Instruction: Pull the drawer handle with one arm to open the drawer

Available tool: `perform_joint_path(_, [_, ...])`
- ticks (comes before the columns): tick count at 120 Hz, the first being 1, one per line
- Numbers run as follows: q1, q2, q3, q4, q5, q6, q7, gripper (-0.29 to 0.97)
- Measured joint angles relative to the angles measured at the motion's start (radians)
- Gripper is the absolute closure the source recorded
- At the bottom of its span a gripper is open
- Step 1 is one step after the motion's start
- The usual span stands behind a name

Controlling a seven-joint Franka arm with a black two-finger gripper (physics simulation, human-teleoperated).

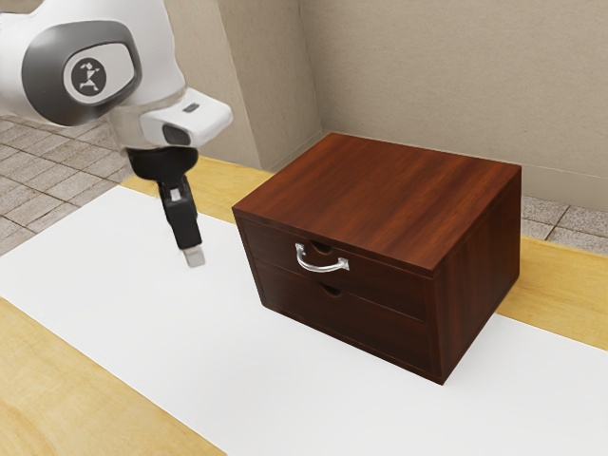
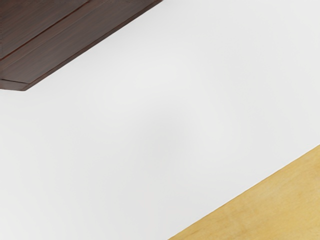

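Exterior view: gripper [image 1: 193, 253], spread not discernible, hangs well apart from drawer handle [image 1: 323, 269], gripper's long axis steeply downward, toward the exterior view's right.

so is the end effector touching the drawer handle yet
Apart. The exterior view shows the end effector hanging above the white mat, with bare mat between it and the drawer handle.

You're looking at a glossy white arm [image 1: 38, 47], its rounded shell catching the light. A dark grey round cap [image 1: 92, 74] is sitting on the big joint, carrying a small white emblem (too small to read). Next along, a white wrist block [image 1: 195, 112] is wearing a dark grey inset on its face. The gripper [image 1: 194, 255] is showing up black and narrow, ending in a pale grey tip.
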Motion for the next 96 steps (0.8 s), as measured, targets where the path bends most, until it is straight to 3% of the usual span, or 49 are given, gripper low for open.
perform_joint_path(31, [-0.006,-0.006,0.021,-0.008,-0.022,0.029,0.087,0.0])
perform_joint_path(44, [-0.022,-0.052,0.009,-0.084,-0.017,0.052,0.147,0.0])
perform_joint_path(83, [-0.031,-0.059,-0.047,-0.208,0.025,0.384,0.455,0.0])
perform_joint_path(96, [-0.032,-0.071,-0.061,-0.271,0.021,0.483,0.539,0.08])
